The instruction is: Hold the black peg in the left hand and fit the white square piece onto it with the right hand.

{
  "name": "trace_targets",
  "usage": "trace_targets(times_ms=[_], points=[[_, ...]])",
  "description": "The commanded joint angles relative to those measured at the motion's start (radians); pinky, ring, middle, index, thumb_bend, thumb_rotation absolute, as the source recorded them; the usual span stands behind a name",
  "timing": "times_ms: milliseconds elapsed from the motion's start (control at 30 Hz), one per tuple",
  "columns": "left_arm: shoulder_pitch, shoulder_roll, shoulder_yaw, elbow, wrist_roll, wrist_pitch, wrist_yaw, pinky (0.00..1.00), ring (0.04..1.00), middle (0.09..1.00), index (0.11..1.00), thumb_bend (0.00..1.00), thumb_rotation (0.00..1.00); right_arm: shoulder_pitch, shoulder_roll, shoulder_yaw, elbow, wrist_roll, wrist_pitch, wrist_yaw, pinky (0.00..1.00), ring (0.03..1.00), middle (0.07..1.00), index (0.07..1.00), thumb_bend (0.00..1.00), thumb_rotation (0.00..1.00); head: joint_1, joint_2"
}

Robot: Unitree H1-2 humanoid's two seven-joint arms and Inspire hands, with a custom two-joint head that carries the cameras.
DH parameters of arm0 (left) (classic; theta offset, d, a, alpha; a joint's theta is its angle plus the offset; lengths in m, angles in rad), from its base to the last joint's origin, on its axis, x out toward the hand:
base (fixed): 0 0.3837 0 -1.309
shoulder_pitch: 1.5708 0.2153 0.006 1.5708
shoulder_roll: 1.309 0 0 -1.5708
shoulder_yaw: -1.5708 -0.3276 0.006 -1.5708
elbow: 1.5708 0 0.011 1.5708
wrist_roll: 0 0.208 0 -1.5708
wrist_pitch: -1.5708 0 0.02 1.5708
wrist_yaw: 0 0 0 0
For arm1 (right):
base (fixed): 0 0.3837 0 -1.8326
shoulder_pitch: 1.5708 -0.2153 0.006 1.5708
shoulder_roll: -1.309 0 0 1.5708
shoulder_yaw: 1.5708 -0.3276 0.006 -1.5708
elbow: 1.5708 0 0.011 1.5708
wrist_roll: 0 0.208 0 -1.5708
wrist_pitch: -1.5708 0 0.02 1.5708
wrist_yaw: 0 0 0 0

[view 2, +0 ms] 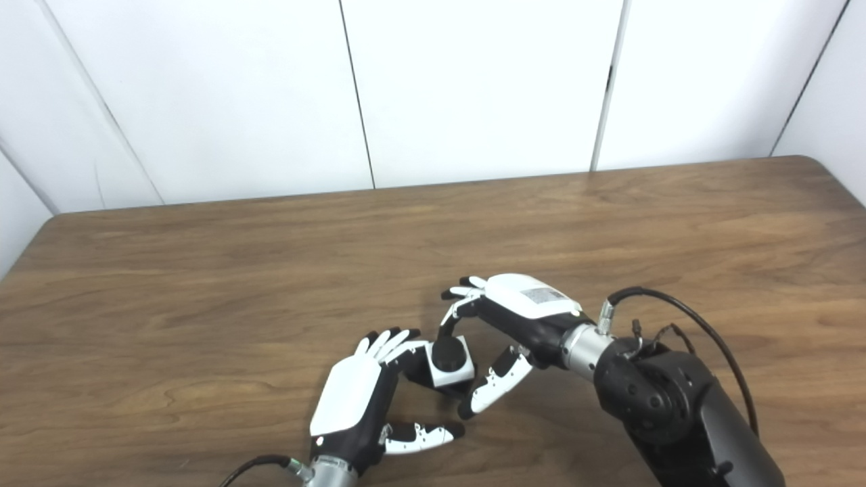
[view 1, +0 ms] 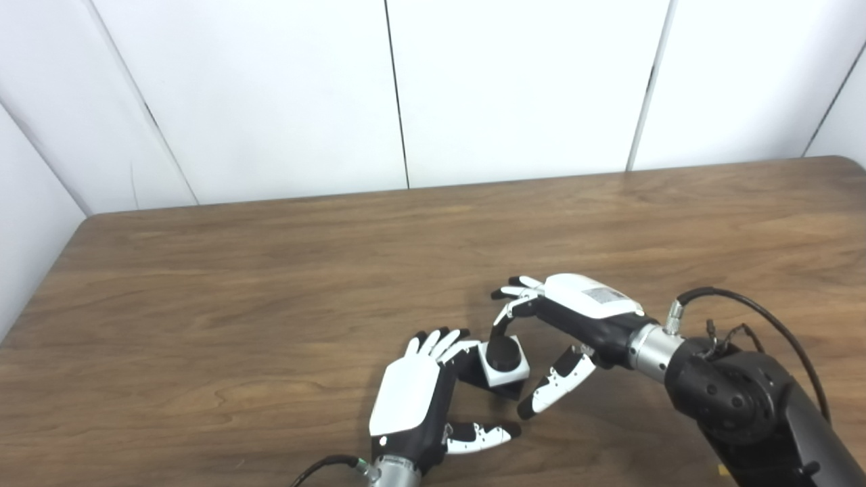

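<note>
white panelled wall (view 1: 514,88) fills the top, dark seams between panels. wooden desk (view 1: 270,284) takes the rest, brown grain.

right arm (view 1: 744,406) comes in from 4 o'clock, black housing with a metal wrist and a black cable (view 1: 758,304) looping above it. right hand (view 1: 561,325) sits at 5 o'clock of centre, white back up, fingers (view 1: 517,291) curled down toward the piece, one dark fingertip touching the top of the black peg, thumb (view 1: 555,385) spread out below to the 4 o'clock side of the piece. cannot tell if it is really gripping anything; looks more like a touch from above with the thumb apart.

left hand (view 1: 419,392) comes in from 6 o'clock, white back up, fingers (view 1: 436,341) reaching up to the 9 o'clock side of the piece and touching it, thumb (view 1: 480,436) lying out low toward 3 o'clock, apart from the piece. grasp not clear, cannot tell.

white square piece (view 1: 504,365) is between the two hands, low on the desk. black peg (view 1: 502,353) shows as a round dark head in the middle of the piece, seated in it.
</note>
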Motion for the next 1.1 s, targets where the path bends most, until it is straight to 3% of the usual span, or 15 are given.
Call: trace_targets(times_ms=[0,433,1067], points=[[0.041,-0.019,0.007,0.005,0.004,-0.010,0.041,1.00,0.961,0.926,0.918,0.87,0.30,-0.028,-0.004,-0.018,-0.041,-0.001,0.005,-0.010,0.90,1.000,0.935,0.679,0.98,0.35,-0.002,0.001],[0.052,-0.025,0.018,0.008,-0.034,-0.028,0.086,1.00,0.996,0.982,0.998,0.84,0.27,-0.015,0.006,-0.042,-0.029,0.010,0.016,-0.035,0.88,0.993,0.930,0.672,0.99,0.35,-0.001,0.003],[0.062,-0.012,0.038,-0.016,-0.037,-0.010,0.079,0.99,0.984,0.978,0.989,0.85,0.28,0.000,-0.013,-0.102,-0.036,0.013,0.008,-0.062,0.88,0.980,0.924,0.698,0.98,0.34,-0.008,0.000]])
